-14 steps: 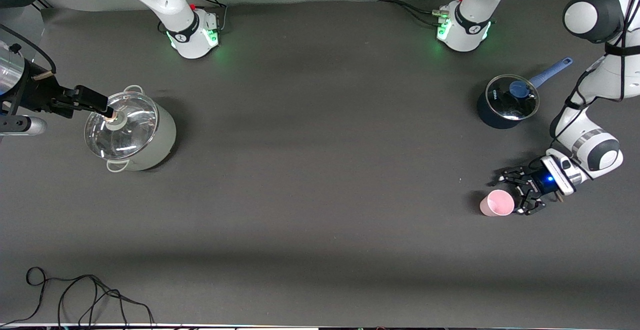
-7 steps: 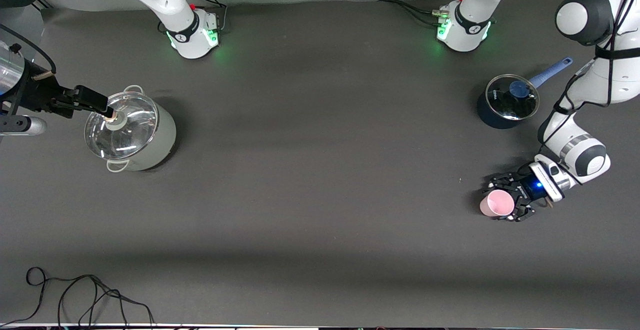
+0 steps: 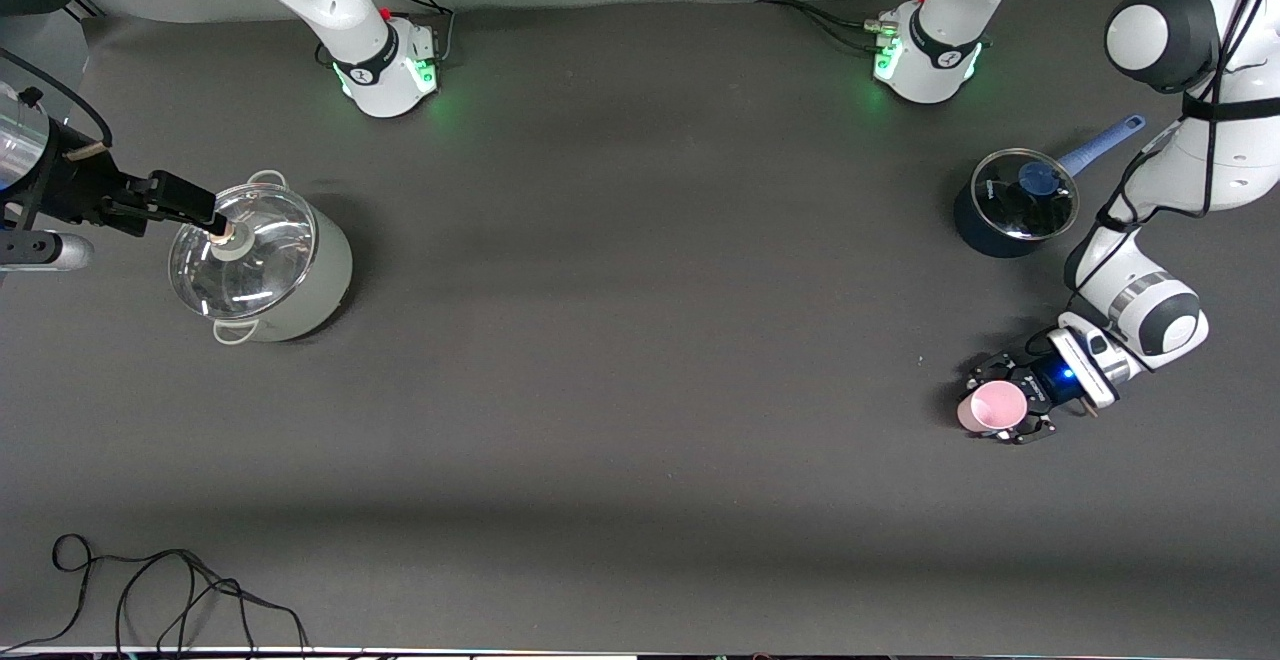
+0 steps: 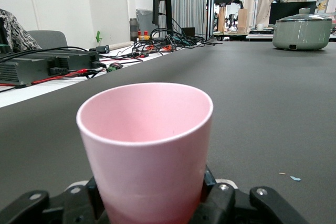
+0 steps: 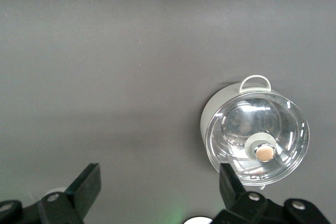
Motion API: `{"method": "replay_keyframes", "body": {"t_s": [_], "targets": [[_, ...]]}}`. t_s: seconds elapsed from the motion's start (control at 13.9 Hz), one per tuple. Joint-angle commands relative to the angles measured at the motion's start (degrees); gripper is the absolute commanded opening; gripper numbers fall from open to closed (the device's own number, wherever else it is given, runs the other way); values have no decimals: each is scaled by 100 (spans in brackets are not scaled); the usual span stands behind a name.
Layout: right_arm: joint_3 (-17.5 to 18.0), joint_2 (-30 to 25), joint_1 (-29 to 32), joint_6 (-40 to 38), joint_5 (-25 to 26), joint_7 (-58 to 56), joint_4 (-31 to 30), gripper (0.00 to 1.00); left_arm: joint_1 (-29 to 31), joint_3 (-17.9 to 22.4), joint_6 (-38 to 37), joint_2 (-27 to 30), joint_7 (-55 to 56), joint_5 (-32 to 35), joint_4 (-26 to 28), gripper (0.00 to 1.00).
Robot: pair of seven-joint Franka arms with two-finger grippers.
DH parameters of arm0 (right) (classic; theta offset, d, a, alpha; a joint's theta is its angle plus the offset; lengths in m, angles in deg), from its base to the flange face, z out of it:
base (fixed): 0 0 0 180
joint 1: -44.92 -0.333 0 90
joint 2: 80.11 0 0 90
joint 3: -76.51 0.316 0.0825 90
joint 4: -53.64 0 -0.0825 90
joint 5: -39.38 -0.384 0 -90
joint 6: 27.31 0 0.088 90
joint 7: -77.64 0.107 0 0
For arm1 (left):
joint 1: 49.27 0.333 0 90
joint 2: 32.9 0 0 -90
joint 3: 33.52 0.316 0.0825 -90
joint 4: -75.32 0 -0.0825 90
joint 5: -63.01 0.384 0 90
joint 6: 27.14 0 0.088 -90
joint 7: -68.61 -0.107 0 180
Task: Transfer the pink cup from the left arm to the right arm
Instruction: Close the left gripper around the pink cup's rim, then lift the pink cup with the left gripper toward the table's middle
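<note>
The pink cup (image 3: 991, 407) stands upright on the dark table near the left arm's end, and fills the left wrist view (image 4: 147, 145). My left gripper (image 3: 1003, 404) lies low at table level, its fingers (image 4: 209, 182) pressed on either side of the cup's lower wall. My right gripper (image 3: 205, 212) hangs open and empty high over the table beside the grey pot, and waits; its two fingertips show wide apart in the right wrist view (image 5: 160, 179).
A grey-green pot with a glass lid (image 3: 262, 265) stands near the right arm's end. A dark blue saucepan with lid and blue handle (image 3: 1010, 202) stands farther from the camera than the cup. A black cable (image 3: 180, 590) lies at the near edge.
My left gripper slid forward around the pink cup and its fingers closed in on it. The cup shifted very slightly. The right arm has not moved.
</note>
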Motion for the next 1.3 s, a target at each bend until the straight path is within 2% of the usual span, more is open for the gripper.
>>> {"method": "replay_keyframes", "body": {"t_s": [0.0, 0.14, 0.43, 0.79, 0.94, 1.08, 1.22], "targets": [[-39, -5, -53, -52, 7, -40, 32, 100, -120, 23, 117, 146, -22, -130, 100, 41], [-39, -5, -53, -52, 7, -40, 32, 100, -278, -168, 510, 628, 198, -279, 537, 38], [-39, -5, -53, -52, 7, -40, 32, 100, -208, -1520, 2109, 1454, 164, -1112, 1487, 36], [-39, -5, -44, -52, -1, 47, 40, 100, -234, -3243, 3525, 2667, 164, -2781, 2392, 37], [-47, -5, 0, -52, -28, 178, 40, 100, -261, -3954, 4192, 3037, 172, -3389, 2499, 36], [-47, -5, -9, -52, -72, 896, 58, 99, -252, -4728, 4791, 3257, 181, -3986, 2447, 36], [-21, 4, -62, -52, -255, 1783, 67, 98, -278, -5318, 5309, 3416, 216, -4322, 2272, 36]]}}
